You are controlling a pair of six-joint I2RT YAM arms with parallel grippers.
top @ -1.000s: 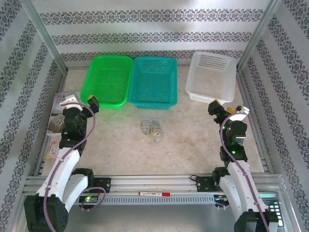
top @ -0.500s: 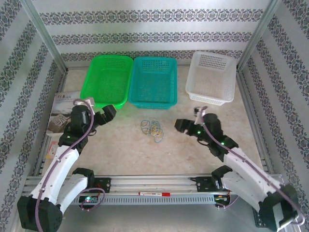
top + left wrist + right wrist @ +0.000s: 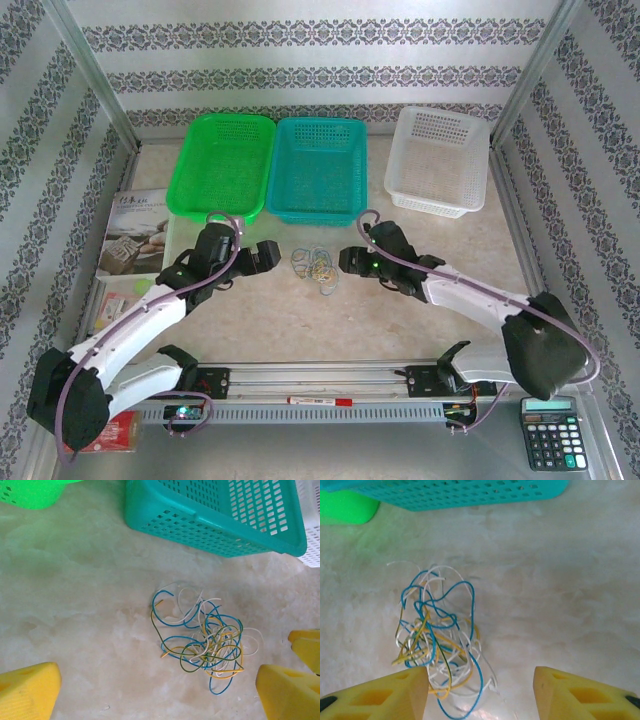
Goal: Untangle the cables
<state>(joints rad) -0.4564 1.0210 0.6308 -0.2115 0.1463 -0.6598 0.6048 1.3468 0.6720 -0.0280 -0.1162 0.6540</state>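
1. Left pincer (image 3: 268,254): spread wide, empty, just left of the cables (image 3: 317,265).
2. Right pincer (image 3: 348,262): about half spread, gripping nothing, one finger (image 3: 380,697) by the heap's edge.
3. Cables: one knotted blue, yellow and white heap on the tabletop (image 3: 420,300), near the teal basket (image 3: 320,170).
4. Nothing separated yet, apparently; all untangling left.

Bright, even, diffuse light fills the overhead view; the back wall (image 3: 320,60) looks washed out, and shadows on the pale bench (image 3: 420,300) are faint and soft. In the left wrist view the bench takes a green tint beside the green basket (image 3: 30,492). The right tool (image 3: 480,680) shows its yellow fingers (image 3: 375,695) blurred at the bottom edge
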